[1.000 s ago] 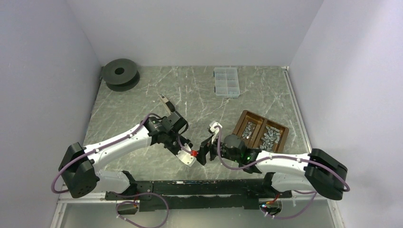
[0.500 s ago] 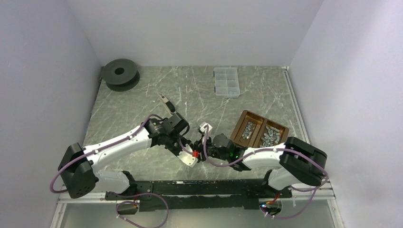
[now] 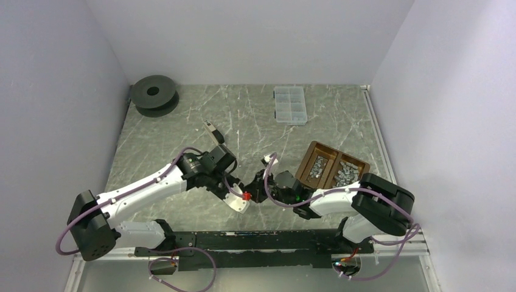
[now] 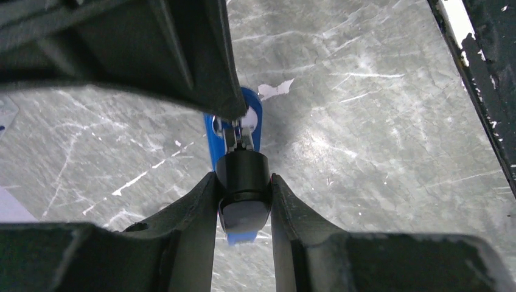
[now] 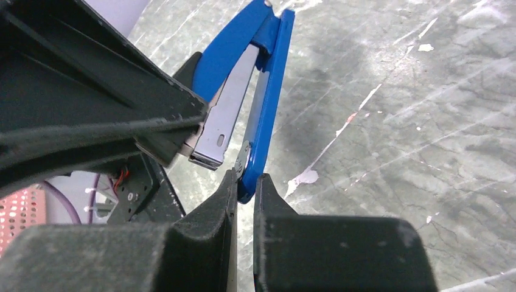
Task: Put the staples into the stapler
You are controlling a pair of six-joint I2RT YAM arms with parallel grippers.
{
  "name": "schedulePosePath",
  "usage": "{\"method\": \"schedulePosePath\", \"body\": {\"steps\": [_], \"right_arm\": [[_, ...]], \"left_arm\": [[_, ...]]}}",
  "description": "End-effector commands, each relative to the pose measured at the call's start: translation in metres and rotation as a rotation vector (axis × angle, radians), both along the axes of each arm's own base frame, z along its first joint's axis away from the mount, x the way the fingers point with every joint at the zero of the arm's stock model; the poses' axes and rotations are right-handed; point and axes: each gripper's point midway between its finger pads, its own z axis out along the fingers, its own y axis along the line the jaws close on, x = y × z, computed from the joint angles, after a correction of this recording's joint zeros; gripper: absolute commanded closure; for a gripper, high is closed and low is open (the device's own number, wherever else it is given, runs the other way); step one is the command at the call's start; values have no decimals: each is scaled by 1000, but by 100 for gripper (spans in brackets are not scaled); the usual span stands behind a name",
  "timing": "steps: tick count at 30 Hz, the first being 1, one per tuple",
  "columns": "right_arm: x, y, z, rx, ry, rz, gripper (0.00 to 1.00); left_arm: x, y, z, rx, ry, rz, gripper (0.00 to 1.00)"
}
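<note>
- Blue stapler (image 5: 268,91) hinged open, silver channel showing, over marble table (image 3: 243,115).
- Left gripper (image 4: 243,201) pinching stapler's black end.
- Right gripper (image 5: 244,182) clamped on thin blue arm's tip.
- Staples (image 3: 345,172) heaped in brown tray (image 3: 341,152), just right of grippers, apart from stapler.

The right gripper (image 5: 244,181), gaping just right of centre a second ago, has slid left and pinched shut on the tip of the stapler (image 5: 266,103), on its blue plate. The right arm (image 3: 341,198) has folded in from the lower right, and the left arm (image 3: 146,185) has sagged slightly toward the lower left.
</note>
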Motion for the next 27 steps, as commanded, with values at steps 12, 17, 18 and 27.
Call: {"method": "schedulePosePath", "body": {"steps": [12, 17, 18, 27], "right_arm": [[-56, -14, -64, -113, 168, 191, 100], [-64, -9, -72, -106, 214, 235, 100], [-65, -8, -74, -105, 221, 239, 100], [-70, -9, -80, -118, 255, 256, 100]], "left_arm": [[71, 59, 54, -131, -109, 305, 100], [86, 90, 42, -108, -99, 396, 100], [90, 98, 39, -102, -100, 415, 100], [129, 162, 18, -48, -66, 589, 100]]}}
